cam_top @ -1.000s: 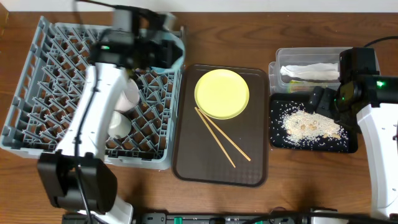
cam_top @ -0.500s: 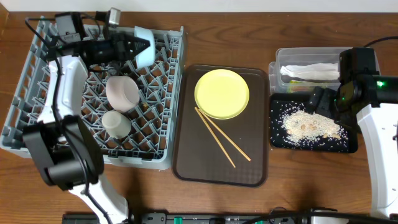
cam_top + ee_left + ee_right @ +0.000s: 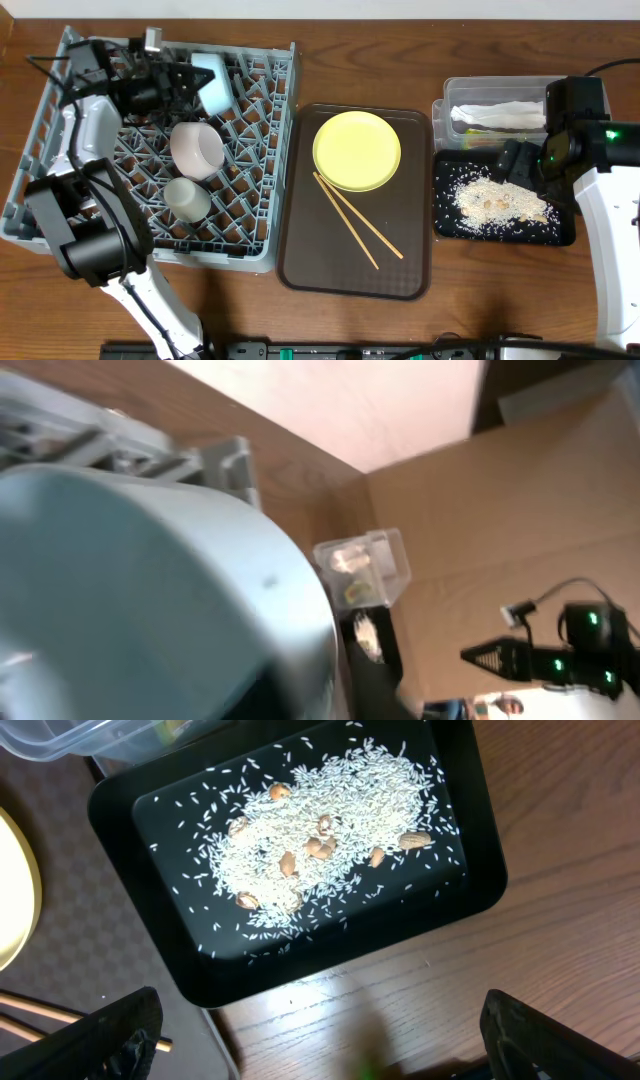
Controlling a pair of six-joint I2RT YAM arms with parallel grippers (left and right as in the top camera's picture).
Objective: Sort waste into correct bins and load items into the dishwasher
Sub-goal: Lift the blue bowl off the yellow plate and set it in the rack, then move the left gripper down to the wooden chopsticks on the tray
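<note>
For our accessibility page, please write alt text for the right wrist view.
A black tray holding scattered rice scraps with a few brown pieces sits on a wooden table. The open right gripper frames the bottom edge; a clear tub corner shows top left.

The rack (image 3: 250, 200) sat left; the serving tray (image 3: 310, 250) beside it carried the plate (image 3: 357, 150) behind the chopsticks (image 3: 357, 216); rightmost (well apart from the rack) the tub (image 3: 455, 90) stood behind the shallow tray (image 3: 447, 222).
</note>
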